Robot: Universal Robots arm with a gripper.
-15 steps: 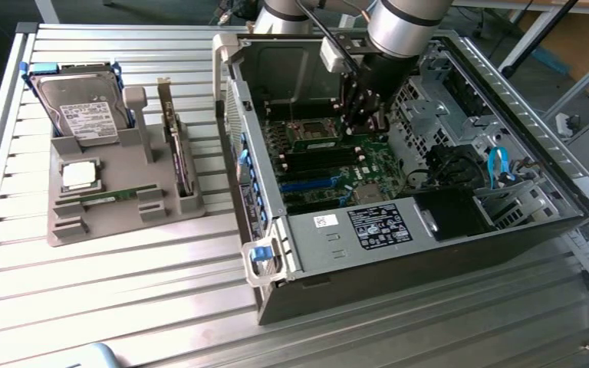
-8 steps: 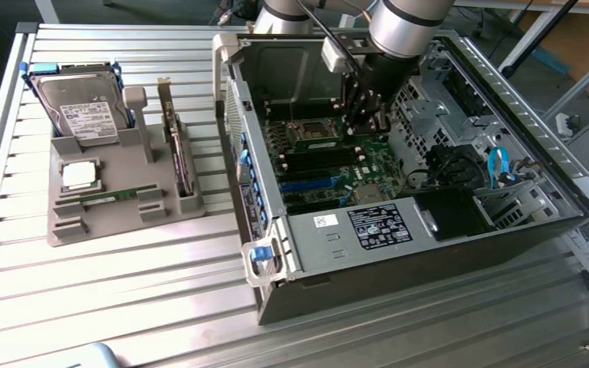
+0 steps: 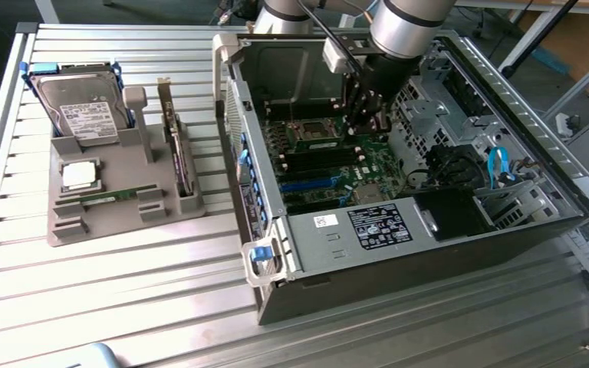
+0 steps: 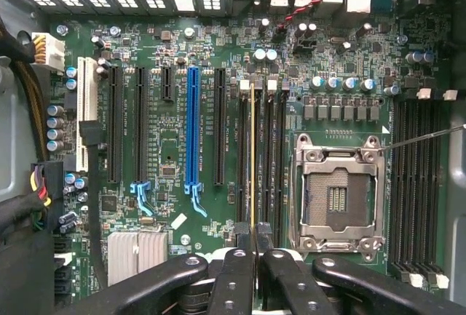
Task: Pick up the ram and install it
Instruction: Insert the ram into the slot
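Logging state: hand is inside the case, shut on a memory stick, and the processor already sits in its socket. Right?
No: the socket is empty, as the wrist view shows; the processor lies on the grey tray outside the case in the exterior view. The rest stands: the hand is inside the case, shut on a memory stick.

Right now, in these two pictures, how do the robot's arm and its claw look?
The arm is a thick, round, silver-grey tube. A thin dark cable runs down beside it. The claw is black, built of flat linked bars with rounded ends, joined by small silver pins.
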